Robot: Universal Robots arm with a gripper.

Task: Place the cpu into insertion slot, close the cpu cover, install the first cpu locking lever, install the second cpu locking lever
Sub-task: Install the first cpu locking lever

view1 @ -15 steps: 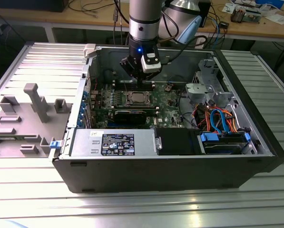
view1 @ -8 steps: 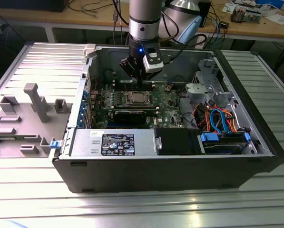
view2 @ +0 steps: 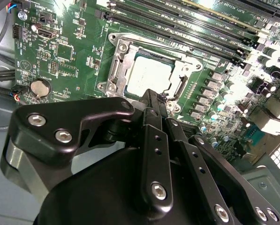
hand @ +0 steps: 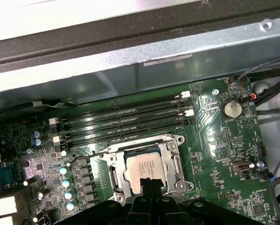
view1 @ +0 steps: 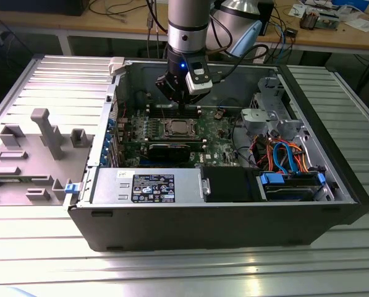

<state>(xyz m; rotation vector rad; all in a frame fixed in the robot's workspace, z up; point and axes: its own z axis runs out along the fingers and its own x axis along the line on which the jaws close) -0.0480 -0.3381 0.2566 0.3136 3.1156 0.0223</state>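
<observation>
You have the open computer case (view1: 203,219) lying on the counter (view1: 172,272), with its motherboard (view1: 218,145) facing up. The insertion slot (view1: 167,128) sits right below your gripper (view1: 183,105), a little toward the near side. The cpu cover (hand: 112,174) looks folded down around the cpu (view2: 149,75), which lies flat in the slot. Your gripper's fingers are pressed together, pinching nothing, their tips just over the cpu's edge.
</observation>
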